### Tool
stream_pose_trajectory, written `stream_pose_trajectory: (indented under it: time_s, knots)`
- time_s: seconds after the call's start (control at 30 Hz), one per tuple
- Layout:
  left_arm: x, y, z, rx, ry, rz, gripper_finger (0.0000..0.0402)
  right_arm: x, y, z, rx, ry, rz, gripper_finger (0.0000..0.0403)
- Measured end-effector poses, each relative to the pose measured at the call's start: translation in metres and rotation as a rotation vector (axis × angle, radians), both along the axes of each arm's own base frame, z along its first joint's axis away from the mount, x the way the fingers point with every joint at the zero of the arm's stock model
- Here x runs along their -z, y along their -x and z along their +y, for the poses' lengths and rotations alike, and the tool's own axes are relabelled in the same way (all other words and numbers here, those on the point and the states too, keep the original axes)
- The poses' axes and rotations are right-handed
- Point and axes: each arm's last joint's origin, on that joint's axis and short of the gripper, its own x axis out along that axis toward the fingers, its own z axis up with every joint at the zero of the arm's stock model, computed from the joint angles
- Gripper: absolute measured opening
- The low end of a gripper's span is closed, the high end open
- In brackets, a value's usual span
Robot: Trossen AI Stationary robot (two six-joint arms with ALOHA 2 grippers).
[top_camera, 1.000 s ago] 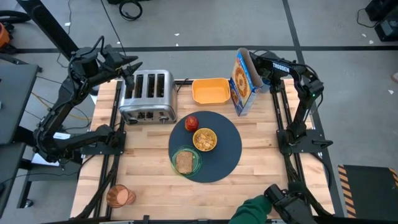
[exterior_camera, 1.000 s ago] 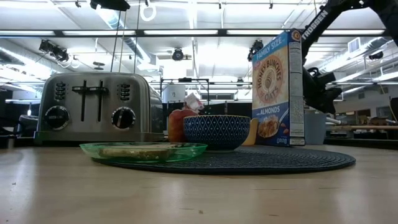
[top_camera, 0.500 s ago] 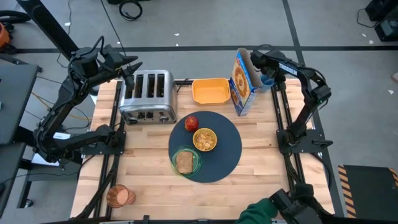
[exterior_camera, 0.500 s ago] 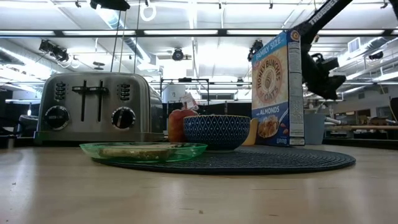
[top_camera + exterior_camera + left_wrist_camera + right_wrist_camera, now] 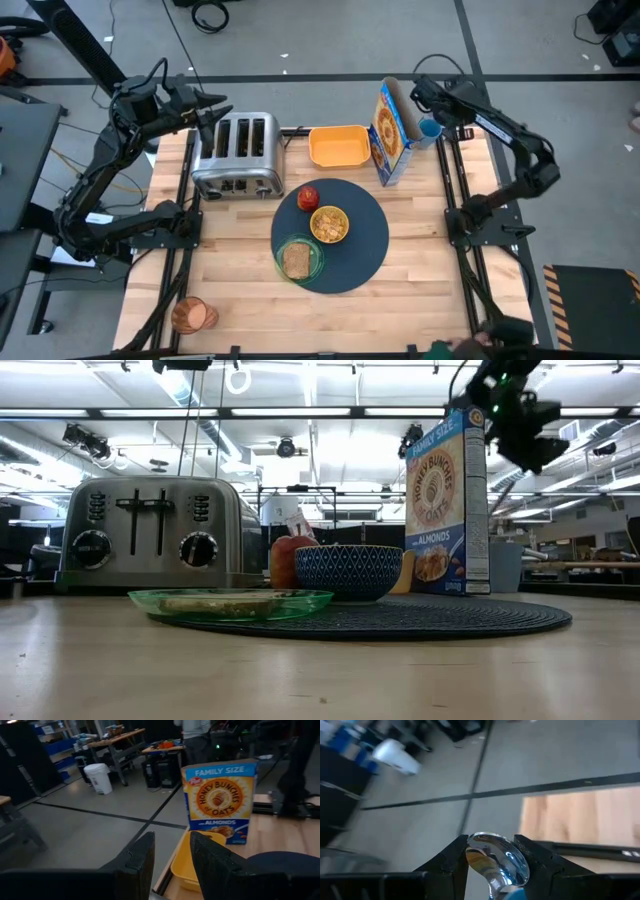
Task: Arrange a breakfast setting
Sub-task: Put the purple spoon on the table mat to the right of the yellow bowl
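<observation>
A dark blue-grey round mat [image 5: 365, 250] lies mid-table. On it stand a green plate [image 5: 312, 268] with a toast slice [image 5: 296, 260], a cereal bowl [image 5: 330, 224] and a red apple [image 5: 308, 197]. An amber cup [image 5: 190, 314] stands at the near left corner. My right gripper [image 5: 422, 93] is high at the far right, beside the cereal box's top, shut on a shiny pale spoon [image 5: 496, 859]. My left gripper [image 5: 215, 108] hangs open and empty over the toaster's far left end. My right gripper pinches the spoon between its two fingers, one finger [image 5: 452, 857] on each side edge of the spoon's bowl [image 5: 485, 851]. The bowl shows between the fingertips and the silver handle [image 5: 514, 893] hangs down below them. The spoon is lifted clear of the table.
A steel toaster [image 5: 238, 155] stands at the far left, with a yellow container [image 5: 337, 146] and an upright cereal box [image 5: 390, 130] to its right. A blue cup [image 5: 430, 127] stands beside the box. A person's green sleeve [image 5: 440, 352] shows at the near edge. Bare wood lies near left.
My right gripper has risen from beside the blue cup to the height of the cereal box's top, its arm swinging out toward the right. The person's green sleeve at the near edge has drawn back almost out of view.
</observation>
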Motion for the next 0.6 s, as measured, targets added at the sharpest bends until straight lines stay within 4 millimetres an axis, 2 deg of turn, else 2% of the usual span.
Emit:
stream_pose_trajectory:
  time_s: [0.37,0.6]
  knots:
    - [0.0,-0.002,-0.004,0.16,0.041,-0.033,0.0133,-0.053,0.015,0.054,-0.074,0.331,-0.039,0.0147]
    - [0.001,-0.003,-0.007,0.237,0.12,-0.061,0.0133,-0.087,0.014,0.076,-0.231,0.496,-0.096,0.0146]
